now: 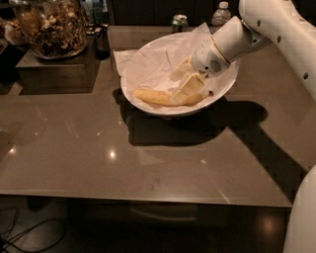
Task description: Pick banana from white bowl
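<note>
Dim room; glossy grey-brown table (148, 163).
- White bowl (158, 109), lined with crumpled paper (148, 66): surrounds the gripper.
- Gripper (181, 80): inside the bowl, reached in from the right on the white arm (266, 24); fingers spread apart, nothing clasped between them.
- Banana (150, 97): lies flat on the bowl floor, under the nearer finger and extending left of it; contact cannot be told.
- Green can (179, 22), water bottle (221, 12): behind the gripper, beyond the bowl.
- Glass jar of snack mix (52, 24) on a dark box (54, 69): well left of the gripper.
</note>
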`<state>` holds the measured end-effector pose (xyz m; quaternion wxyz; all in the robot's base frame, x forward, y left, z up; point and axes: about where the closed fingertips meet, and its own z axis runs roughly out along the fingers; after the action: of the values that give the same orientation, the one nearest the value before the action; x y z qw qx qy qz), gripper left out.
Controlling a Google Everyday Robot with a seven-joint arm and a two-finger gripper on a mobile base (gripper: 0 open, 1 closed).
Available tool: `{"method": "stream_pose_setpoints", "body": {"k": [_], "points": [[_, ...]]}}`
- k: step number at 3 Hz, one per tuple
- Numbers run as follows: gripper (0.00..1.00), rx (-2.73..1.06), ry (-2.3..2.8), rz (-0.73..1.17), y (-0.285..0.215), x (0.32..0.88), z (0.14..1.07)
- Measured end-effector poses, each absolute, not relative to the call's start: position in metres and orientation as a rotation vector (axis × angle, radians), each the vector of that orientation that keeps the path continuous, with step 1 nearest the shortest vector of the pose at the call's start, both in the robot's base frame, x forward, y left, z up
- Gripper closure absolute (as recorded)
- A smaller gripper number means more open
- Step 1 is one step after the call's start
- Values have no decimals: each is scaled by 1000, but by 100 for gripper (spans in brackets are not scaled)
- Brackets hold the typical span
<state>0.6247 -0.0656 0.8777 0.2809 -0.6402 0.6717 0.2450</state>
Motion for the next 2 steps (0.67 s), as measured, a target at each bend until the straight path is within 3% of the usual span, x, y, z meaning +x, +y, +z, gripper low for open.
{"method": "stream_pose_setpoints", "body": {"k": [2], "points": [[41,-1730,1828,660,-55,625,855]]}}
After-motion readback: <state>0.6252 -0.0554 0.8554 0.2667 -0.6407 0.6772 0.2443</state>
